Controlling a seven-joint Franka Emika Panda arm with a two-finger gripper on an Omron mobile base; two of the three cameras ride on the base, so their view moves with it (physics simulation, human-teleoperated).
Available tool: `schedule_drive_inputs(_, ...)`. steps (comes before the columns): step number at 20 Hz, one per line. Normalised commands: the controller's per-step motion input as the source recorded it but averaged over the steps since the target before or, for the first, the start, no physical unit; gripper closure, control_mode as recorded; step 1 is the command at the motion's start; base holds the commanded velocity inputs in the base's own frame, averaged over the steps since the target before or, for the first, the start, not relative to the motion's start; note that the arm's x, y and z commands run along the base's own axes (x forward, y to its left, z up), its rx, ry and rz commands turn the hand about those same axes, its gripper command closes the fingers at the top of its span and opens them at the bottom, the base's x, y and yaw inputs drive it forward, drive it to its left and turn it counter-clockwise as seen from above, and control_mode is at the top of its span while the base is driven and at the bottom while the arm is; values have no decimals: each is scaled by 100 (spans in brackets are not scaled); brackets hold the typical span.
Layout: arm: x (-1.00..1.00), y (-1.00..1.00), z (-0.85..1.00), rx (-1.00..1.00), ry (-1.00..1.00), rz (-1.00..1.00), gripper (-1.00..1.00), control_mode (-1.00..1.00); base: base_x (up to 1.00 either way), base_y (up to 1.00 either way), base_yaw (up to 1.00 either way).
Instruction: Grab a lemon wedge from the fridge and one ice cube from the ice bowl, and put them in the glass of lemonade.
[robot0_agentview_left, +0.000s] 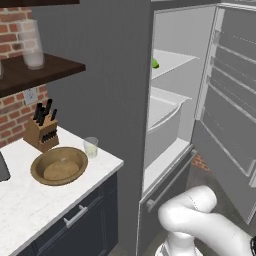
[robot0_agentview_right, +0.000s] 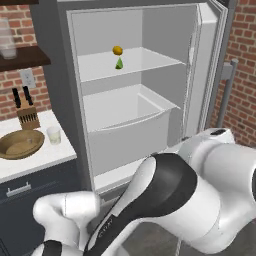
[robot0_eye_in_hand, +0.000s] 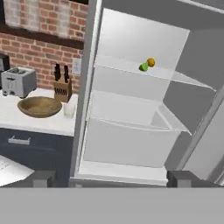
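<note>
The fridge (robot0_agentview_left: 125, 75) stands with its door swung open to the right. On its upper shelf lies the small yellow-green lemon wedge (robot0_agentview_right: 119, 64) (robot0_eye_in_hand: 143, 67) (robot0_agentview_left: 155, 63), beside a round orange fruit (robot0_agentview_right: 117, 50). On the white counter to the left sits the brown ice bowl (robot0_agentview_left: 80, 156) (robot0_agentview_right: 10, 150) (robot0_eye_in_hand: 26, 101), with a pale speck inside that may be the ice cube (robot0_agentview_left: 63, 160). The glass of lemonade (robot0_agentview_left: 91, 147) (robot0_agentview_right: 53, 135) (robot0_eye_in_hand: 68, 110) stands just right of the bowl. My gripper (robot0_eye_in_hand: 113, 179) is open and empty, well back from the fridge and facing its inside.
The open fridge door (robot0_agentview_left: 230, 115) takes up the right side. A pale drawer (robot0_agentview_right: 130, 125) fills the fridge below the shelf. A knife block (robot0_agentview_left: 42, 131) and a toaster (robot0_eye_in_hand: 18, 81) stand behind the bowl. A tall frosted glass (robot0_agentview_left: 31, 44) stands on the dark wall shelf.
</note>
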Motion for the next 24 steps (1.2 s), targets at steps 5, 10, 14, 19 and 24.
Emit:
schedule_drive_inputs(5, 22, 100, 2, -43, 32, -27, -100, -100, 0, 0, 0)
schedule_drive_inputs(10, 92, 100, 6, -38, 31, -24, -100, -100, 0, 0, 0)
schedule_drive_inputs(14, 100, 82, 0, -36, 27, -26, -100, -100, 0, 0, 0)
schedule_drive_inputs(19, 100, 32, -3, -33, 16, -37, -100, -100, 0, 0, 0)
schedule_drive_inputs(24, 98, -42, -25, -11, 4, -38, -100, -100, 0, 0, 0)
